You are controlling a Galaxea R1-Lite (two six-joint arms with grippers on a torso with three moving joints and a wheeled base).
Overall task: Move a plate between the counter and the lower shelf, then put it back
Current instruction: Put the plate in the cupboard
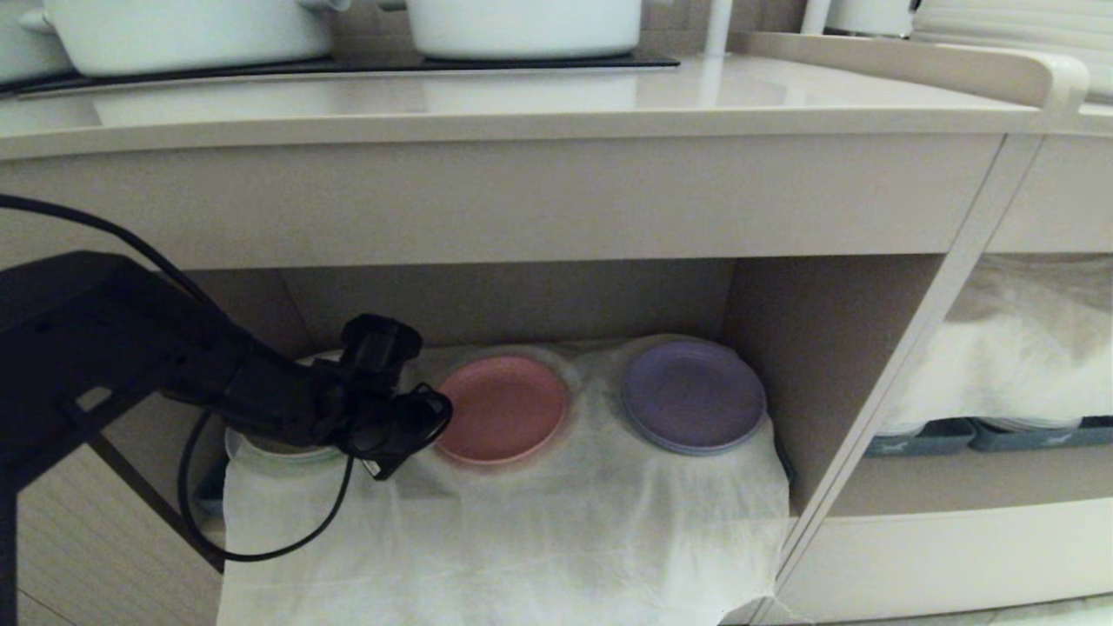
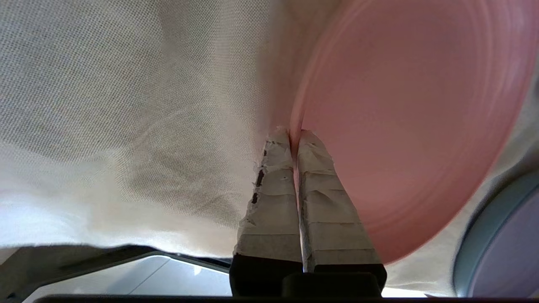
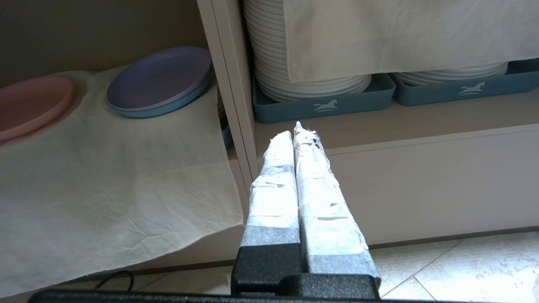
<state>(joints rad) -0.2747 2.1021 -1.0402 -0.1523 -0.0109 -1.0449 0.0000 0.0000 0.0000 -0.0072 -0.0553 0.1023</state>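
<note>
**Left gripper pinching the pink plate's rim inside the lower shelf**

The left gripper (image 2: 294, 136) reaches into the cabinet recess from the robot's left, its black arm and a looping cable trailing behind it. Its two tape-wrapped fingers (image 2: 273, 202) are pressed together on the near rim of the plate (image 1: 503, 409), one finger above the rim and one beneath (the rim shows as a thin pink line between the tips). The plate is small, round and pink, and it lies on the white cloth (image 1: 522, 522) that covers the lower shelf (image 1: 809, 348) and hangs over its front edge.

Just behind the gripper, toward the robot's left, a beige plate with a pale green rim (image 1: 278, 450) is mostly hidden by the arm. Past the pink plate, farther from the gripper on the same cloth, sits a purple plate (image 1: 693, 396), near the pink one but apart from it.

Beyond the recess wall, a narrower shelf holds grey-blue trays (image 3: 324, 101) stacked with white plates under another cloth.

Above the gripper runs the counter (image 1: 522, 104), a beige worktop with a thick front edge, carrying a black hob panel (image 1: 348, 68) and white pots (image 1: 522, 26).

The right gripper (image 3: 297, 132) hangs outside the cabinet above the tiled floor, fingers clenched together on nothing.
</note>
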